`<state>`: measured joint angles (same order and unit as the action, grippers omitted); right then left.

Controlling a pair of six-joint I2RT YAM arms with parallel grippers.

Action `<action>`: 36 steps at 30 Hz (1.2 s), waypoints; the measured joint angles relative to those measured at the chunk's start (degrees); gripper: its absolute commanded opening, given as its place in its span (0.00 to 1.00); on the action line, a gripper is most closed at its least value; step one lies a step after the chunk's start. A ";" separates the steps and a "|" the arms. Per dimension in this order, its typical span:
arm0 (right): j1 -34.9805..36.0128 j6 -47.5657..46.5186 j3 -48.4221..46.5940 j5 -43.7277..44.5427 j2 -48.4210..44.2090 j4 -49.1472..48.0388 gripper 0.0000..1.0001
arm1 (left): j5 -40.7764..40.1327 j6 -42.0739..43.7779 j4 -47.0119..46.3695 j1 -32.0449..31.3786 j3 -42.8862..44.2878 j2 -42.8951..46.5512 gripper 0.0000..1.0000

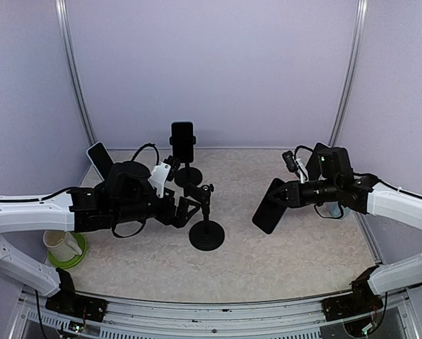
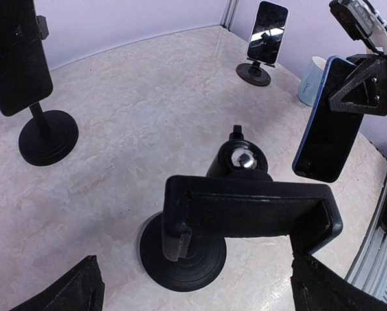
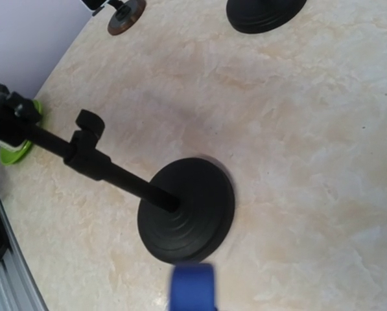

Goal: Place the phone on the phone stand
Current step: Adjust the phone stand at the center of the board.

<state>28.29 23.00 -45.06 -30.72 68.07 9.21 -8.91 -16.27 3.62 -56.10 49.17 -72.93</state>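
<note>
From above, we see the right fingers (image 1: 287, 195) clamped shut on a dark phone (image 1: 268, 207), held aloft just right of the phone stand (image 1: 206, 227) at mid-desk (image 1: 295, 261). From the left wrist, the left fingers (image 2: 73, 290) gape wide, holding nothing, beside the stand's cradle (image 2: 251, 210). From the right wrist, the phone's blue edge hangs near the stand's base (image 3: 187, 208).

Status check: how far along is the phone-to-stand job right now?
Done: the phone is picked up, clamped by the right gripper and off the table. In hand: it hangs to the right of the empty stand, while the left gripper sits, fingers open, at the stand's cradle. Left: carry the phone over, seat it in the cradle, release.
</note>
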 measured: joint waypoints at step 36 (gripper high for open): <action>0.00 -10.84 -15.39 -9.31 3.69 8.13 0.00 | 0.26 -1.07 1.95 1.90 2.71 5.33 0.99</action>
<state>28.29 12.16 -60.45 -40.03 71.77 17.34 -8.64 -17.34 5.56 -54.19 51.88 -67.59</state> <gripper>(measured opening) 0.079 0.986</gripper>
